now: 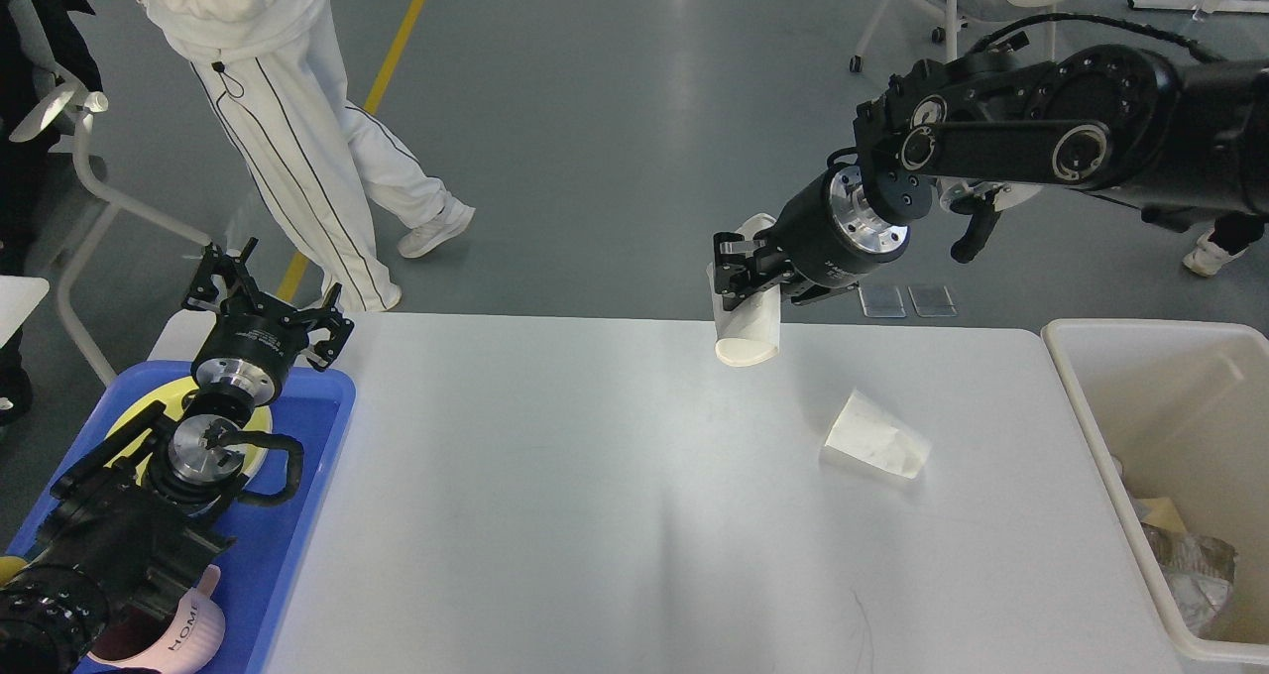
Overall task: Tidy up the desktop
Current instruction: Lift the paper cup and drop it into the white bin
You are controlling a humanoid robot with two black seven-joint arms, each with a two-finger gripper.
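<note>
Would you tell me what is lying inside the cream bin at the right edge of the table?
In the cream bin, crumpled greyish wrapping and a tan scrap lie at the near end. The far end looks bare. The frame edge cuts off the rest.

Floor (615, 109): smooth grey, glossy, with pale streaks of reflected overhead light. Yellow line (382, 55) runs diagonally across it, far left of the white-framed wheeled chair (952, 0). Second white chair frame (89, 188) at the left edge. Two small metal plates (907, 300) set in the floor below the wheeled chair.
</note>
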